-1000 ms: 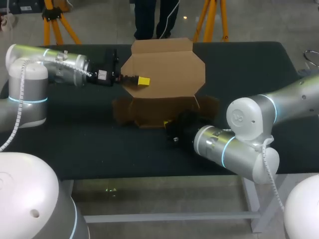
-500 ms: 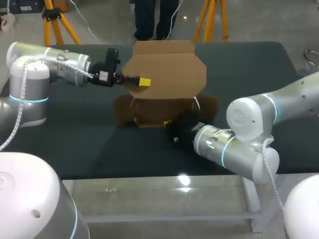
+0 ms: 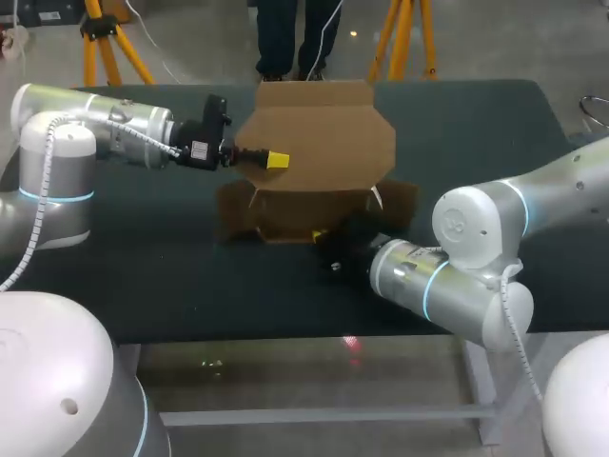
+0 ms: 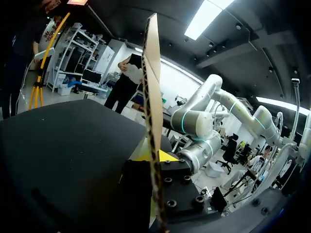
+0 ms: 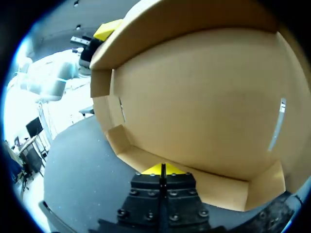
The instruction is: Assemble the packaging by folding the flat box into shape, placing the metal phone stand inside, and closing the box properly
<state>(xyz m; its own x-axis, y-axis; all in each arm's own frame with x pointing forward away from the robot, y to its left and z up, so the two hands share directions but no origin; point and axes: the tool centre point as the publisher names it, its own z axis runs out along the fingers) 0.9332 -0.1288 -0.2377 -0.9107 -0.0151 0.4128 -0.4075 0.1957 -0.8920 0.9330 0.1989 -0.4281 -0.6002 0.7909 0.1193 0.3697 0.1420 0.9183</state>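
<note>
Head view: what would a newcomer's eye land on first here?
The half-folded cardboard box at mid-table, its big brown panel standing upright against the dark table. The left gripper pinches that panel's side edge, one bright yellow tip showing on its face, while the right gripper sits at the box's low front edge.

The table (image 3: 143, 276) had a dark top, and a grey metal bar (image 3: 314, 415) ran under its front edge. The floor (image 3: 285, 367) below was grey and shiny (small spots of light showed on it). Behind the table stood orange tripod legs (image 3: 107, 43). In the left wrist view, long white lights (image 4: 204, 19) shone on a dark ceiling (image 4: 121, 14), and white shelves (image 4: 73, 53) stood far off.
</note>
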